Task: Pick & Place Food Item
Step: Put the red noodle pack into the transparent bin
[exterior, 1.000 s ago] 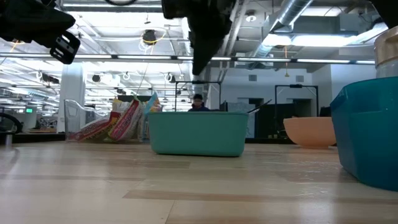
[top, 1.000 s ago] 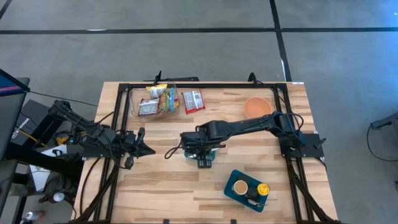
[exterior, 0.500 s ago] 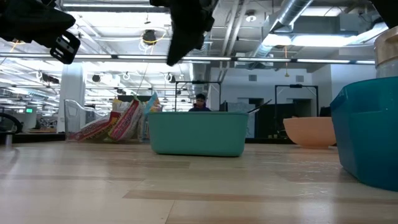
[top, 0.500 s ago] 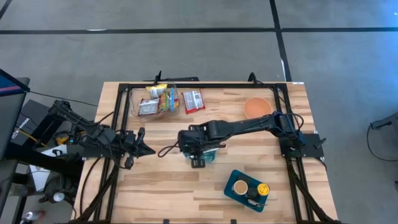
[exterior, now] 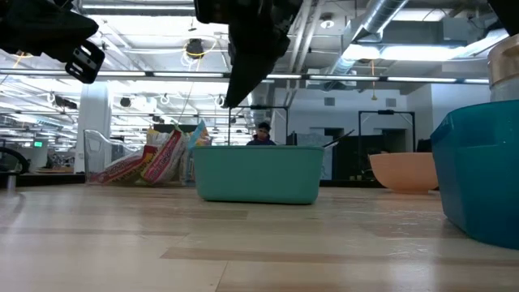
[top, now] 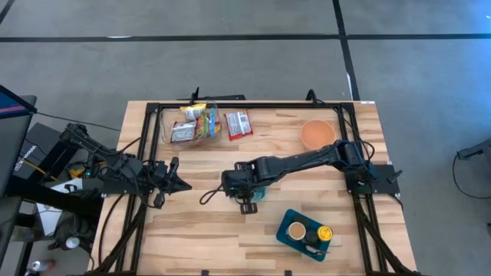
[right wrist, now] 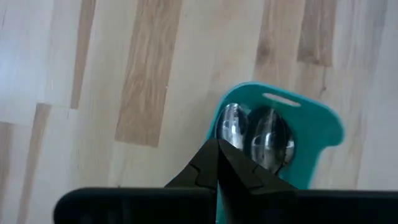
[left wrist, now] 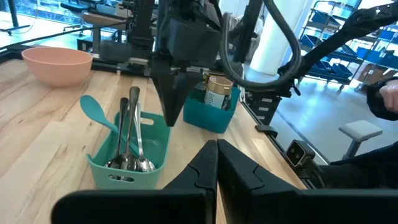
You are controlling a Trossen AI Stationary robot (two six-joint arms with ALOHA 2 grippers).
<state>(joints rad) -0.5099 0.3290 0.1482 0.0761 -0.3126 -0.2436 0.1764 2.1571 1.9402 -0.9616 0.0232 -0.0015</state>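
Since the earlier high view, the right end effector (top: 232,184) has shifted toward the 9 o'clock side of the teal utensil caddy (top: 255,192), its arm now reaching more diagonally across the tabletop (top: 192,230). Its fingers are pressed together and hold nothing; in the right wrist view the closed tips (right wrist: 217,163) hang above the caddy's edge, over the bowls of two metal spoons (right wrist: 255,140). In the left wrist view the same end effector (left wrist: 173,112) points down just above the caddy (left wrist: 127,158), which holds metal spoons (left wrist: 134,134) and a teal spatula (left wrist: 99,115).

The food items, a heap of snack packets (top: 193,123), lie in a clear bin at 11 o'clock on the tabletop, with one red packet (top: 238,124) just beside the bin on bare wood. These lie well apart from the right end effector, toward 12 o'clock from it. In the low view the packets (exterior: 154,158) stand behind and to one side of the caddy (exterior: 258,173).

The left end effector (top: 178,184), fingers pressed together and empty, waits at 9 o'clock on the tabletop. A peach bowl (top: 317,133) sits at 1 o'clock; a blue container (top: 305,231) holding cans sits at 5 o'clock.
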